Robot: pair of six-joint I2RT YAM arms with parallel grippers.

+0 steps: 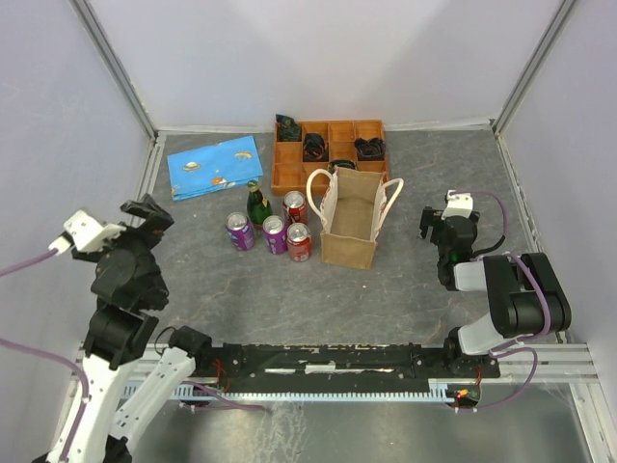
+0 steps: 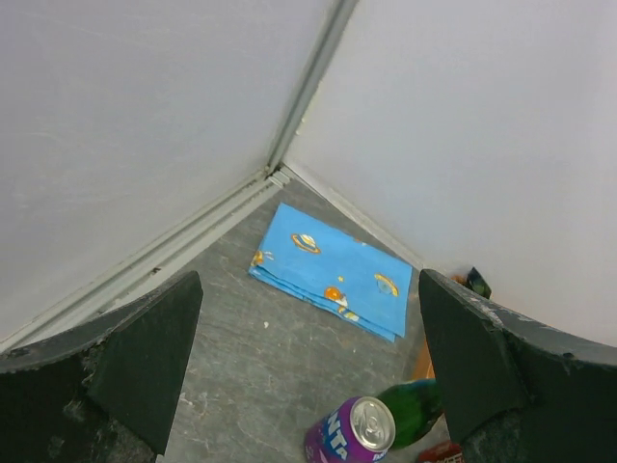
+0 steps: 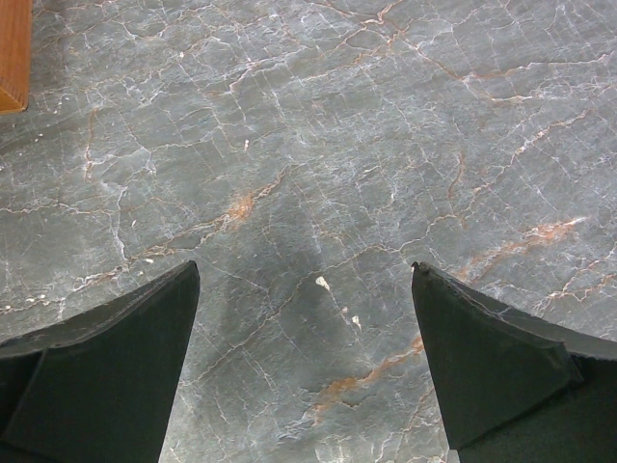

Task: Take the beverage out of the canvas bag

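The tan canvas bag (image 1: 349, 230) stands upright mid-table with its mouth open and its cream handles (image 1: 321, 188) up. I see no drink inside it from above. Left of it stand a green bottle (image 1: 256, 203), two red cans (image 1: 295, 205) and two purple cans (image 1: 240, 231). My left gripper (image 1: 149, 214) is open and empty, raised left of the cans. In its wrist view it (image 2: 308, 282) looks down at a purple can (image 2: 352, 432) and the green bottle (image 2: 415, 410). My right gripper (image 1: 431, 228) is open and empty right of the bag, and in its wrist view it (image 3: 306, 270) is over bare floor.
An orange compartment tray (image 1: 285, 174) holding dark items sits behind the bag; its corner shows in the right wrist view (image 3: 13, 58). A folded blue cloth (image 1: 215, 166) lies at back left and also shows in the left wrist view (image 2: 333, 270). White walls enclose three sides.
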